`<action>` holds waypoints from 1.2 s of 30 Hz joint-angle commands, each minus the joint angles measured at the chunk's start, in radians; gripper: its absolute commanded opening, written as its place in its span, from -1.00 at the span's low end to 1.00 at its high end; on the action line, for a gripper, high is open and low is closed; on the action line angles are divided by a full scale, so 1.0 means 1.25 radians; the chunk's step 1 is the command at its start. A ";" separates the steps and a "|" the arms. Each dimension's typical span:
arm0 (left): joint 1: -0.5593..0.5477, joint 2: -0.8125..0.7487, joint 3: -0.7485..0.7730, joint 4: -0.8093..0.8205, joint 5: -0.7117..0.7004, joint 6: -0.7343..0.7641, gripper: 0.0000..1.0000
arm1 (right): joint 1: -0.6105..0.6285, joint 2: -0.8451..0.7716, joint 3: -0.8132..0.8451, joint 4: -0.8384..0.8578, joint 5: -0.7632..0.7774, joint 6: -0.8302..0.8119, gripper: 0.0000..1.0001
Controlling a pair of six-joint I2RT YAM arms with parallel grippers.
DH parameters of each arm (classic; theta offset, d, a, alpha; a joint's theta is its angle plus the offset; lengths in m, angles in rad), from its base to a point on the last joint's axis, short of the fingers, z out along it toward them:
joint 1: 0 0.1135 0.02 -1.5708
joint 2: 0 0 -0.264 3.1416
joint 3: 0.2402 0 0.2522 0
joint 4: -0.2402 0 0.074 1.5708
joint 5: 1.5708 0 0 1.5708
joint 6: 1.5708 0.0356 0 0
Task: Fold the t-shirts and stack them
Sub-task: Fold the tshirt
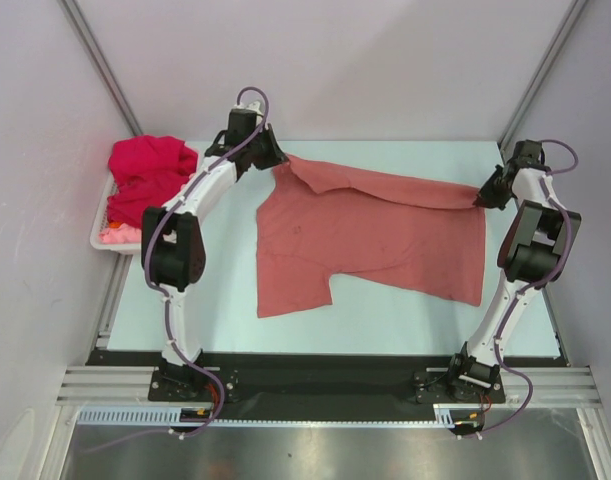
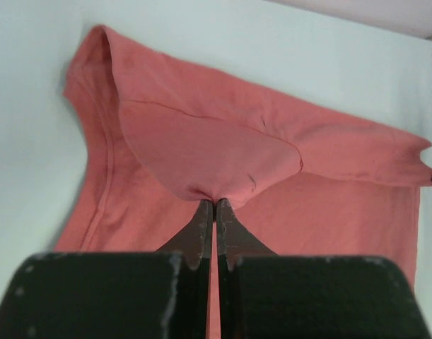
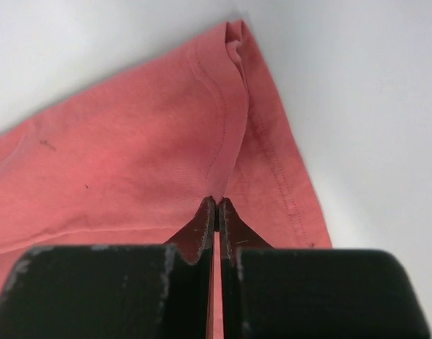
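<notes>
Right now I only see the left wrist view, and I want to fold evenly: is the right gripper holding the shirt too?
Observer: Yes, the right gripper is shut on the far right corner of the salmon-red t-shirt.
Operator: Where are the other shirts?
Observer: A crimson t-shirt is heaped in the white basket on the left end of the table.
Operator: Anything else in it?
Observer: Some light pink cloth shows at its near end.
</notes>
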 commanded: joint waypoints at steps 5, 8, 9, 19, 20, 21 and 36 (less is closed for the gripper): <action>0.009 0.017 0.044 -0.067 0.047 -0.019 -0.99 | -0.011 -0.069 0.016 -0.045 -0.011 -0.026 -1.00; 0.010 0.030 0.051 -0.081 0.046 -0.022 -0.99 | -0.011 -0.073 0.005 -0.049 -0.013 -0.025 -1.00; 0.010 0.033 0.051 -0.087 0.042 -0.023 -1.00 | -0.011 -0.075 0.000 -0.049 -0.006 -0.026 -1.00; 0.022 0.073 0.067 -0.144 0.034 -0.040 -0.99 | -0.013 -0.091 -0.029 -0.060 0.020 -0.015 -1.00; 0.023 0.078 0.070 -0.147 0.035 -0.041 -0.99 | -0.013 -0.091 -0.029 -0.060 0.022 -0.015 -1.00; 0.023 0.082 0.072 -0.150 0.038 -0.041 -0.99 | -0.013 -0.091 -0.029 -0.062 0.025 -0.015 -1.00; 0.029 0.093 0.046 -0.173 0.042 -0.024 -0.98 | -0.013 -0.079 -0.039 -0.078 0.065 -0.015 -0.93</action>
